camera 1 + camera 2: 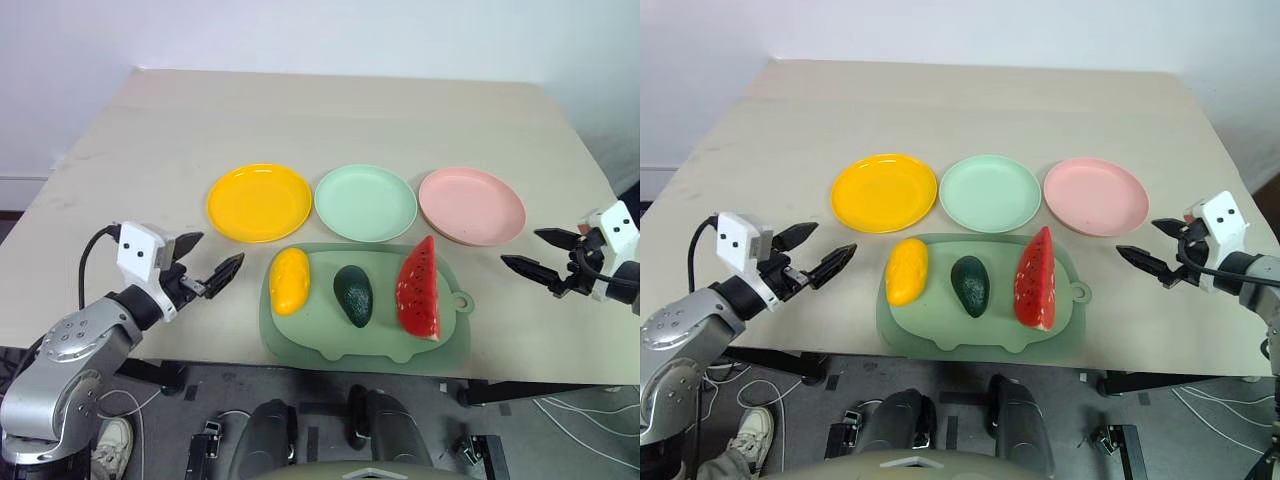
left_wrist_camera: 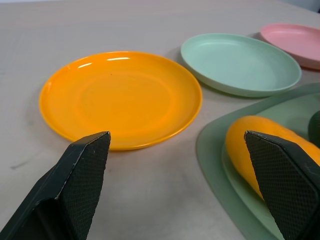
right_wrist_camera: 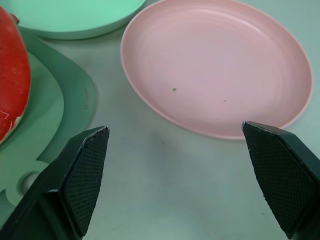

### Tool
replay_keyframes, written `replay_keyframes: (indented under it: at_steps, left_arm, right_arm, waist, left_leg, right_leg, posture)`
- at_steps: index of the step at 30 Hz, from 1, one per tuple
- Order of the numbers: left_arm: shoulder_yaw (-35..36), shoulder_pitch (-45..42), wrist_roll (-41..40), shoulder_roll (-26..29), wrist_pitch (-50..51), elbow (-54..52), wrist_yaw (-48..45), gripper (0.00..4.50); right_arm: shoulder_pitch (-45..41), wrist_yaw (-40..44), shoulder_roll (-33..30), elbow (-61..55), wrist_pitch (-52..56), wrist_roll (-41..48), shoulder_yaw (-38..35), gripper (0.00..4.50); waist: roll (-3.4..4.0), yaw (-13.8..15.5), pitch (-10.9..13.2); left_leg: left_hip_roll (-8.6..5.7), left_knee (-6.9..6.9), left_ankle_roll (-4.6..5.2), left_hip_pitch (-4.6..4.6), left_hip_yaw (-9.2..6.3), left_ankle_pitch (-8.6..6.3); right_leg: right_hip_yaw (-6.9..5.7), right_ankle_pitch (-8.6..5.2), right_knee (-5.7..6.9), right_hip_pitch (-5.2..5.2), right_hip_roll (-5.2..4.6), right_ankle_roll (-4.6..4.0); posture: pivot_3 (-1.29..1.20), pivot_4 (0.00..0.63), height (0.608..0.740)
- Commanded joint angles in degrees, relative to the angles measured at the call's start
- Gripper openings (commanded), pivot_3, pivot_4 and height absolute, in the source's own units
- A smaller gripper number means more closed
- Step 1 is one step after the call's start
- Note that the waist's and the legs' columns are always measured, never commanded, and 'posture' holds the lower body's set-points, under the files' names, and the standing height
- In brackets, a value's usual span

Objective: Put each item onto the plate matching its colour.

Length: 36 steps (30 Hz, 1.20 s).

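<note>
My head view took in the beige surface [image 1: 330,110] against a white wall, with the green tray [image 1: 365,345] at 6 o'clock carrying mango [image 1: 289,281], avocado [image 1: 353,294] and watermelon wedge [image 1: 419,290], none yet plated. Yellow plate [image 1: 259,202], mint plate [image 1: 365,203] and pink plate [image 1: 471,206] lined up at 12 o'clock of the tray. My right wrist view alone revealed specks on the pink plate. My left gripper [image 1: 208,262] and right gripper [image 1: 540,254] held their fingers spread, empty.

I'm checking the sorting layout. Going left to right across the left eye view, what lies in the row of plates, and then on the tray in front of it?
Plates: yellow plate → mint green plate → pink plate. On the tray: mango → avocado → watermelon wedge.
</note>
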Motion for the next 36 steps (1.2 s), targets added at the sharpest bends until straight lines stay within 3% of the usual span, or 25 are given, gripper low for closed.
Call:
replay_keyframes:
  at_steps: [1, 10, 18, 24, 31, 36]
  left_arm:
    - [0.56, -0.47, -1.01, 0.62, -0.30, -0.88, -0.73, 4.48]
    - [-1.69, -4.42, -1.58, 1.42, 1.00, 1.24, -2.55, 4.48]
    - [1.29, -2.21, -2.72, 3.69, 0.77, 2.00, -4.85, 4.48]
    - [5.06, 0.63, -4.30, 5.39, 0.47, 1.83, -7.69, 4.48]
    - [4.69, 0.67, -2.77, 5.97, -1.02, 5.03, -9.01, 4.48]
    - [1.68, -1.77, -1.91, 4.37, -1.94, 6.45, -8.43, 4.48]
  right_arm:
    - [1.80, -1.07, -0.05, -3.29, 0.12, 0.66, -3.27, 4.50]
    - [10.15, -2.44, -0.07, -11.28, 4.19, 2.98, -9.32, 4.50]
    - [3.93, -6.72, -1.07, -17.48, 16.93, 11.45, -12.86, 4.50]
    - [4.02, -10.21, -1.00, -27.33, 28.65, 18.78, -13.10, 4.50]
    - [-7.69, -23.73, -0.47, -33.66, 46.60, 35.85, -15.29, 4.50]
    - [-15.30, -37.55, 0.99, -36.89, 57.19, 47.45, -10.33, 4.50]
  waist:
    - [0.00, 0.02, 0.00]
    - [0.01, -0.16, -0.02]
    - [0.04, 0.01, -0.03]
    - [0.04, 0.01, -0.03]
    - [0.05, -0.06, -0.03]
    - [0.02, 0.09, -0.04]
  left_leg:
    - [0.00, 0.00, 0.00, 0.00, 0.00, 0.00]
    - [0.00, 0.01, 0.00, 0.03, 0.00, 0.00]
    - [0.03, -0.02, -0.01, 0.08, 0.05, 0.00]
    - [0.02, -0.02, 0.00, 0.00, 0.00, 0.00]
    - [0.05, -0.02, 0.00, 0.01, 0.02, 0.00]
    - [0.04, -0.03, 0.00, -0.08, -0.03, -0.01]
  right_leg:
    - [0.00, 0.00, 0.00, 0.00, 0.00, 0.00]
    - [0.01, 0.00, 0.00, 0.04, 0.00, 0.01]
    - [0.07, -0.01, 0.01, 0.02, 0.06, -0.01]
    - [0.04, -0.01, -0.03, 0.00, 0.02, -0.01]
    - [0.04, -0.11, -0.01, -0.04, 0.03, -0.17]
    - [0.02, -0.10, -0.03, -0.07, -0.01, -0.16]
  posture:
    - [0.00, 0.150, 0.740]
    - [0.00, 0.150, 0.740]
    - [0.00, 0.150, 0.740]
    - [0.00, 0.150, 0.740]
    - [0.00, 0.150, 0.740]
    - [0.00, 0.150, 0.740]
